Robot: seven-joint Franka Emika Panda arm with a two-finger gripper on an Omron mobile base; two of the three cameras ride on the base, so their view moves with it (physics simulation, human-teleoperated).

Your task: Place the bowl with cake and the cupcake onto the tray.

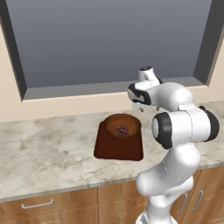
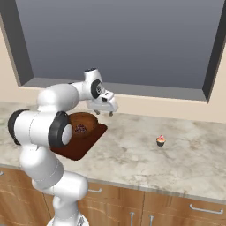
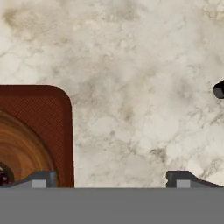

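Right base view: on the marble counter, the bowl with cake sits on the tray at left. The cupcake stands well apart to the right. Farther back, the gripper hangs above the counter just beside the tray's far right corner, fingers spread, holding nothing.

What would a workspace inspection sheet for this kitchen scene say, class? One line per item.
Surface: marble counter, wooden drawers below.
Job's things: bowl with cake sits on the tray; cupcake stands alone on the counter, off the tray.
Clutter: nothing seen.
Gripper: gripper open, holding nothing, above the counter beside the tray's corner.
Cables: nothing seen.
Surroundings: grey window behind the counter, beige wall.
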